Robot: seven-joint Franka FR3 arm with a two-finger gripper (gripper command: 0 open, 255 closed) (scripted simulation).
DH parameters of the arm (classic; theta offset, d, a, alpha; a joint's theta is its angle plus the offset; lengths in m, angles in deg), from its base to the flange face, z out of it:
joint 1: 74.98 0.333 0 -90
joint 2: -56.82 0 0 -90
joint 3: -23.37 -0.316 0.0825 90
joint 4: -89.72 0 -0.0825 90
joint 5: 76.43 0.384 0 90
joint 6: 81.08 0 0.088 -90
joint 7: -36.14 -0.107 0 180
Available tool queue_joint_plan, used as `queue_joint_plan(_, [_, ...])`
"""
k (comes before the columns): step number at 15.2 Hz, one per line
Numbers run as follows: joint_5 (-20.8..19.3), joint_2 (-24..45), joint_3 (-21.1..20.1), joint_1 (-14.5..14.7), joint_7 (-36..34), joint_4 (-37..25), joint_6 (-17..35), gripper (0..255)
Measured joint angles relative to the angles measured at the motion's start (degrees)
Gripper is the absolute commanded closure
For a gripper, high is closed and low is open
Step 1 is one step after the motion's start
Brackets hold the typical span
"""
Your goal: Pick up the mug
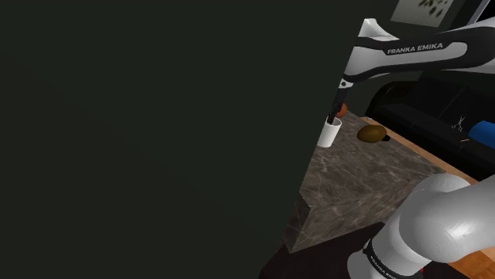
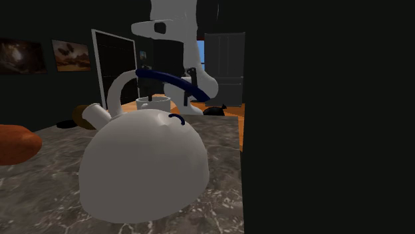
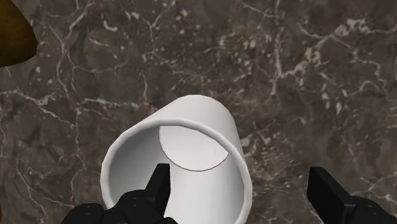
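The mug (image 3: 184, 159) is a plain white handleless cup standing upright on a dark marble counter (image 3: 286, 76). In the wrist view my gripper (image 3: 245, 191) is open and straddles its wall: one finger (image 3: 159, 188) reaches inside the cup, the other (image 3: 327, 191) stands well outside it, apart from the wall. In the shoulder view the mug (image 1: 329, 134) stands at the counter's far end with the gripper (image 1: 336, 117) dipping into it from above. In the second exterior view the mug (image 2: 151, 104) shows behind a kettle, with the gripper (image 2: 171, 96) over it.
A big white kettle (image 2: 143, 166) with a blue handle stands close to the second exterior camera. A brown rounded object (image 1: 371, 133) lies near the mug. An orange object (image 2: 16, 143) sits at the counter's edge. A dark wall (image 1: 159, 143) borders the counter.
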Motion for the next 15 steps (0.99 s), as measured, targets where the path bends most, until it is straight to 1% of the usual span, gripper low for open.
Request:
queue_joint_plan(2, [-0.1,0.3,0.1,0.0,-0.2,1.3,1.6,0])
queue_joint_plan(3, [-0.1,0.4,0.1,0.0,-0.2,1.5,1.9,255])
queue_joint_plan(13, [-0.1,0.5,0.1,0.0,-0.3,1.7,2.1,255])
queue_joint_plan(15, [0.0,0.2,-0.1,0.1,-0.3,0.9,1.1,255])
